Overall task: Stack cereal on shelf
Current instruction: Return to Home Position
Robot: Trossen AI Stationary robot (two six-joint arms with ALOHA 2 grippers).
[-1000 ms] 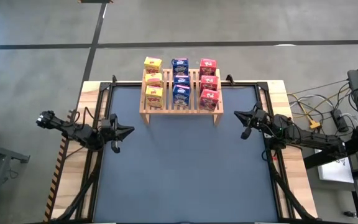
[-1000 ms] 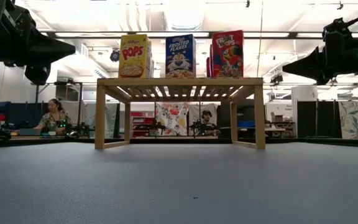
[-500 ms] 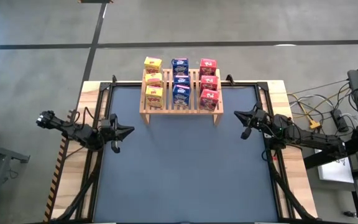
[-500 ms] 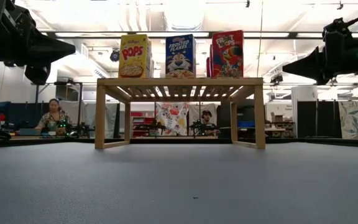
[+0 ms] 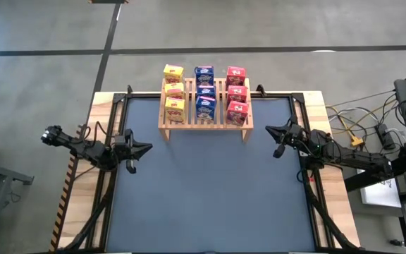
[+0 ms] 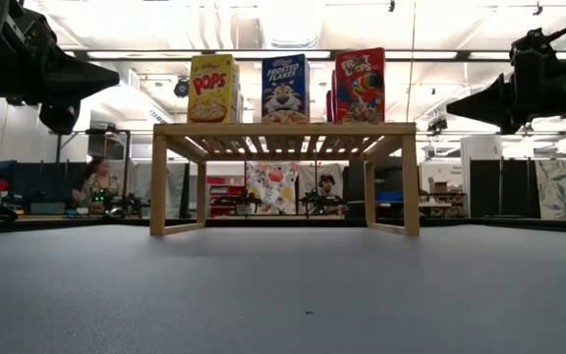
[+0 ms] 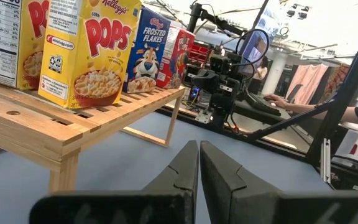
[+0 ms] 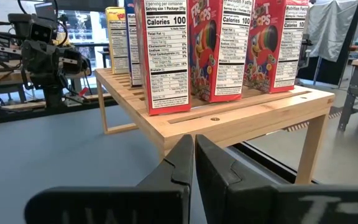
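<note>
Nine cereal boxes on shelf; left claw, right claw well apart, closed, empty

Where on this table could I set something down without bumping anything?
The blue table surface in front of the shelf, between the left gripper and the right gripper, is bare. The shelf top is crowded: nine cereal boxes in three rows nearly fill it.

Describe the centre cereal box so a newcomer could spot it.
On the wooden shelf at the far edge of the table, nine cereal boxes stand in three colour columns. Take the blue middle column's middle box: only it has neighbours on all four sides.
</note>
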